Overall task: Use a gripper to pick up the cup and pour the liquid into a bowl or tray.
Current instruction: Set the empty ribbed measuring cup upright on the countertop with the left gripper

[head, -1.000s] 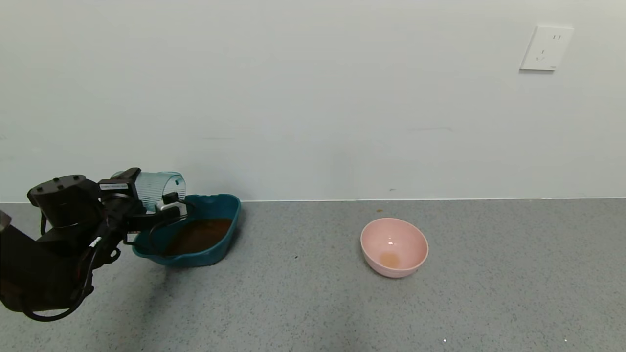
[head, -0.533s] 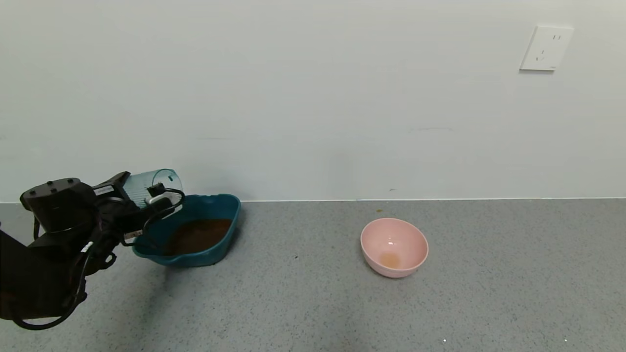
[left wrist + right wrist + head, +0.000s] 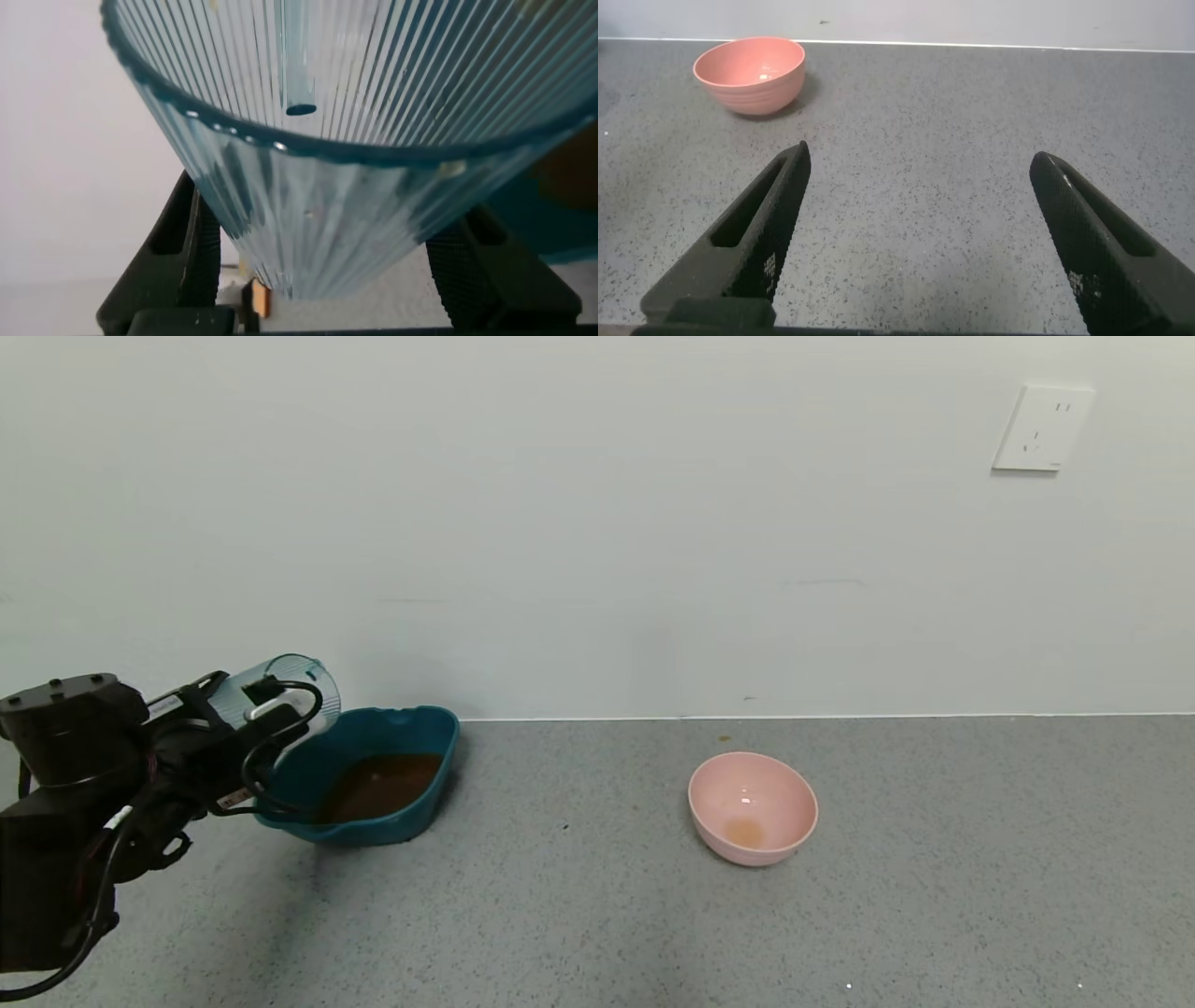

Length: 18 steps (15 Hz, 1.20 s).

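Two vessels sit on the grey speckled desk (image 3: 653, 915): a dark teal plastic tray with rounded corners and a notched rim (image 3: 425, 803) near the wall on the robot's left, and a round pink bowl (image 3: 752, 807) well apart from it toward the middle. The reddish-brown, tea-coloured liquid (image 3: 378, 786) lies pooled in the tray, so the pour looks done or nearly so.

The small translucent blue-green ribbed plastic tumbler (image 3: 250, 695) is held in the air by the black left gripper (image 3: 245, 723), just beside the tray's left rim and above it, tilted with its open mouth toward the tray and slightly upward. In the left wrist view the tumbler (image 3: 374, 177) fills the frame, with the gripper's jaws clamped tight against its lower ribbed wall on opposite sides, near the narrow base; no liquid can be seen inside it there.

By its look, the tumbler is light now that it seems empty, thin-walled and somewhat springy, so a hard squeeze could flex it. The ribs give the jaws some bite, yet the taper toward the base means it could slide outward if the grip slackened. A hold around the middle of the wall, across the ribs, would suit it better than the rim.

The right gripper (image 3: 915, 233) hovers low over bare desk, jaws spread wide and holding nothing, with the pink bowl (image 3: 749, 73) farther off ahead of it.
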Available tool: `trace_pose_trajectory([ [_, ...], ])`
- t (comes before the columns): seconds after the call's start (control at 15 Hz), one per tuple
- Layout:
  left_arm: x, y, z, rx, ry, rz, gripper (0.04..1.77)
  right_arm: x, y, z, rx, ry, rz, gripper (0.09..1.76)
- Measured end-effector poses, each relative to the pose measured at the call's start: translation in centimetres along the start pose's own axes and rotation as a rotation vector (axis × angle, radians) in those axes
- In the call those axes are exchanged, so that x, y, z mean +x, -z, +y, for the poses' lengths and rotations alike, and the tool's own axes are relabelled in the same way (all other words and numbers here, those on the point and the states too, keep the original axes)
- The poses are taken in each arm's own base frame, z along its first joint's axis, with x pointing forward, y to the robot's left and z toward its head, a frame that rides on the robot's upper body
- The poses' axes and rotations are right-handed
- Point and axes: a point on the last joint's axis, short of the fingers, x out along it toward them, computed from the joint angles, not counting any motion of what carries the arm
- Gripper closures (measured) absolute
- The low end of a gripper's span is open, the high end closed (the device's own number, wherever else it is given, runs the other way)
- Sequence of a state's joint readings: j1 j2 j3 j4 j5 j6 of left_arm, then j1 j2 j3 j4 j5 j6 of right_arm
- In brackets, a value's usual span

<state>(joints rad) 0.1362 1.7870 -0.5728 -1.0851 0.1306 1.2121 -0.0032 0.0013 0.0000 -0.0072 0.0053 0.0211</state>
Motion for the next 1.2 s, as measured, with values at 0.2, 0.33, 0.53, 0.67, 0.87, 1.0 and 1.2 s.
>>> trace_pose_trajectory([
  [0.2, -1.7, -1.5, 0.3, -0.086, 0.056, -0.024, 0.56, 0.0, 0.0, 0.0, 0.0, 0.0, 0.0, 0.14],
  [0.33, -2.6, -2.7, 0.4, -0.143, 0.081, -0.048, 0.56, 0.0, 0.0, 0.0, 0.0, 0.0, 0.0, 0.14],
  [0.53, -3.8, -4.9, 0.2, -0.25, 0.126, -0.092, 0.56, 0.0, 0.0, 0.0, 0.0, 0.0, 0.0, 0.14],
  [0.67, -4.5, -6.1, -0.1, -0.309, 0.156, -0.126, 0.56, 0.0, 0.0, 0.0, 0.0, 0.0, 0.0, 0.14],
  [0.87, -4.7, -7.3, -0.2, -0.387, 0.177, -0.162, 0.56, 0.0, 0.0, 0.0, 0.0, 0.0, 0.0, 0.14],
  [1.0, -4.9, -8.2, -0.5, -0.461, 0.203, -0.191, 0.56, 0.0, 0.0, 0.0, 0.0, 0.0, 0.0, 0.14],
  [1.2, -5.5, -9.5, -1.3, -0.576, 0.268, -0.228, 0.56, 0.0, 0.0, 0.0, 0.0, 0.0, 0.0, 0.14],
])
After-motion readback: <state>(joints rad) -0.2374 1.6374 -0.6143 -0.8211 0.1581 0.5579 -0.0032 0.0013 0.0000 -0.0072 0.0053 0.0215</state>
